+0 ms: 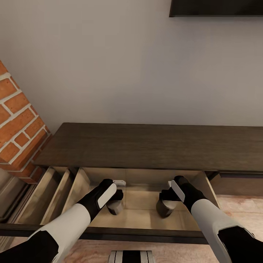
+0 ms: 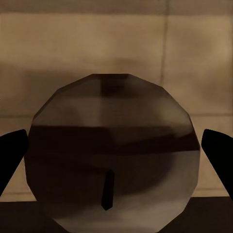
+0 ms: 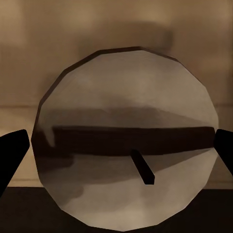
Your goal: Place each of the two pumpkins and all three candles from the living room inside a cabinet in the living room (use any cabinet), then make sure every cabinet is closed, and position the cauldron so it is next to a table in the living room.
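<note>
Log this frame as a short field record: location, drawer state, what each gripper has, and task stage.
location: facing the dark wood cabinet, brick column at left
drawer: open drawer, pale interior
left gripper: over a candle, fingers either side
right gripper: over a second candle, fingers either side
grip contact: cannot tell
task stage: candles inside the drawer, drawer not yet closed
</note>
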